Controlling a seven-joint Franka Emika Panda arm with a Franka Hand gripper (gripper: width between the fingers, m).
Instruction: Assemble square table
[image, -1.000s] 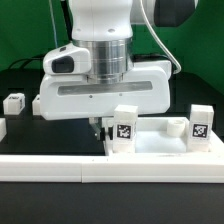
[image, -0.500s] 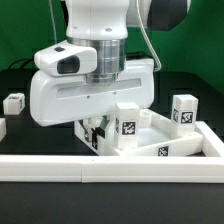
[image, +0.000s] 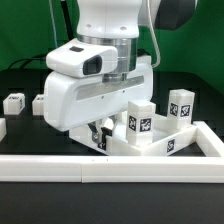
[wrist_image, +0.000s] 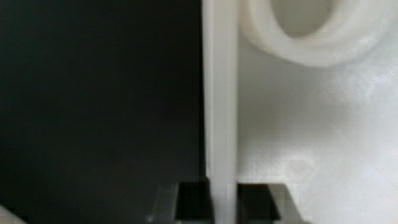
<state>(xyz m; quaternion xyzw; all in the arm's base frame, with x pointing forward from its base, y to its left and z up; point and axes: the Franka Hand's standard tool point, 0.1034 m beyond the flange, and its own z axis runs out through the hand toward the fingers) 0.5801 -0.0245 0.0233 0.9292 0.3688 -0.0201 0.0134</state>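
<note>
The long white border rail lies nearest, running across the exterior view. Just behind it my pincer is clamped narrow on the thin edge of the square table. In the wrist view that edge passes straight between my dark fingertips, with a round corner hole further along the slab. The table thus starts at my pincer and stretches toward the exterior view's right, legs upward.

I can read no words or brand names, only black-and-white square tags. One is on the tall leg just beside my pincer. Another is the low tag near the rail, on the side edge of the slab itself. A third is on the far leg.

Since half a second ago the slab has swung round with my hand, and the tall leg now stands further toward the exterior view's right.

Farther back on the exterior view's left, a loose leg rests on the black bench, well apart from the table.
</note>
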